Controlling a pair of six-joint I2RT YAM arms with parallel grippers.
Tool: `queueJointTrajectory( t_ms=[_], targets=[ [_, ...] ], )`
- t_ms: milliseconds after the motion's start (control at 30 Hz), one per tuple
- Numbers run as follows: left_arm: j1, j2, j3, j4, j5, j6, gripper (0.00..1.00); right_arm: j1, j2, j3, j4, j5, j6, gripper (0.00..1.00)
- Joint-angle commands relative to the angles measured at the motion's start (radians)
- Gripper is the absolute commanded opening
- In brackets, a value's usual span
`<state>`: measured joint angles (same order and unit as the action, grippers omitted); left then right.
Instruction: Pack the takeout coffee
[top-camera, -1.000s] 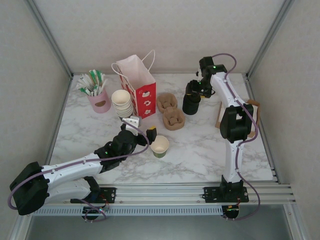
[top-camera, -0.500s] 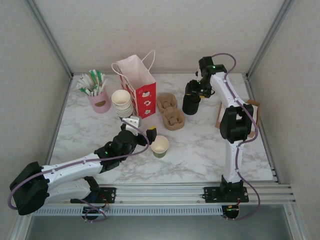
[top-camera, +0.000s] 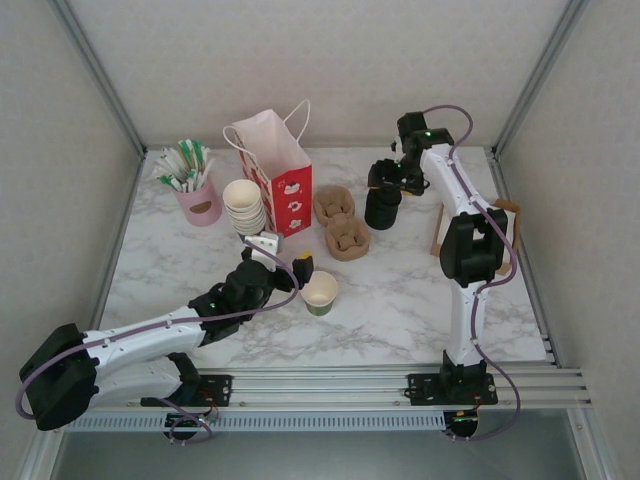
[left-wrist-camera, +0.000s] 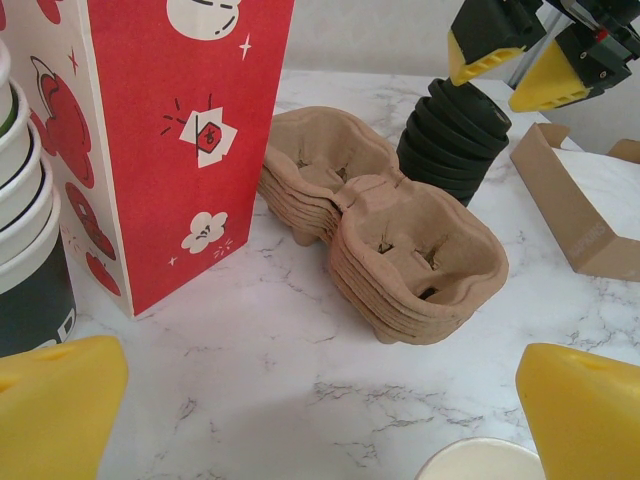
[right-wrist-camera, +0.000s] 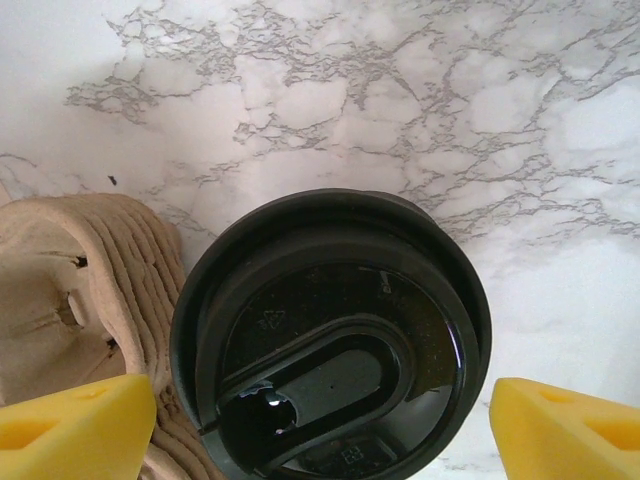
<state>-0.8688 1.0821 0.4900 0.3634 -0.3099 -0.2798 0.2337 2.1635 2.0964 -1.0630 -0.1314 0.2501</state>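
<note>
The takeout coffee cup (top-camera: 320, 293) stands upright on the marble table (top-camera: 400, 300). It has no lid, so its cream inside shows above the olive-green body. It sits just off the right-hand fingertip of the left gripper (top-camera: 285, 262), a little ahead of it and not touching. In the left wrist view only the cup's rim (left-wrist-camera: 480, 462) appears, low down and nearer the right-hand yellow pad. The left gripper (left-wrist-camera: 320, 420) is spread wide and holds nothing.

Straight ahead of the left gripper lies a stack of pulp cup carriers (left-wrist-camera: 400, 240). To its left stands a red-and-white paper bag (left-wrist-camera: 190, 130), with a stack of cream cups (left-wrist-camera: 25, 220) beyond the bag's near corner.

The right gripper (top-camera: 388, 178) hangs directly over the stack of black lids (top-camera: 381, 210). In the right wrist view the top lid (right-wrist-camera: 330, 340) lies below and between its yellow fingers (right-wrist-camera: 75, 430), which are set apart wider than the lid. From the left wrist view the right gripper (left-wrist-camera: 518, 65) is above the stack (left-wrist-camera: 450, 140) with nothing pinched. The carriers (right-wrist-camera: 80, 290) lie just to the left of that stack.
</note>
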Motion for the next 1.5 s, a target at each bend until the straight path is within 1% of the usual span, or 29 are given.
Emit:
queueJointTrajectory(
  t_ms=[0, 333, 800, 1133, 1333, 1467],
  targets=[
    [0.006, 0.000, 0.031, 0.008, 0.008, 0.018, 1.00, 0.003, -0.040, -0.002, -0.009, 0.007, 0.002, 0.89],
    [0.005, -0.002, 0.031, 0.006, 0.006, 0.019, 1.00, -0.008, 0.006, -0.009, 0.009, -0.013, 0.008, 0.89],
    [0.005, -0.001, 0.031, 0.008, 0.006, 0.019, 1.00, -0.017, 0.025, -0.030, 0.036, -0.048, 0.017, 0.85],
    [0.005, 0.001, 0.030, 0.008, 0.005, 0.019, 0.99, -0.018, 0.031, -0.035, 0.043, -0.064, 0.021, 0.84],
    [0.005, 0.002, 0.030, 0.008, 0.005, 0.020, 1.00, -0.018, 0.026, -0.035, 0.043, -0.066, 0.021, 0.77],
    [0.005, 0.002, 0.030, 0.008, 0.006, 0.019, 1.00, -0.019, 0.015, -0.036, 0.041, -0.064, 0.021, 0.74]
  ],
)
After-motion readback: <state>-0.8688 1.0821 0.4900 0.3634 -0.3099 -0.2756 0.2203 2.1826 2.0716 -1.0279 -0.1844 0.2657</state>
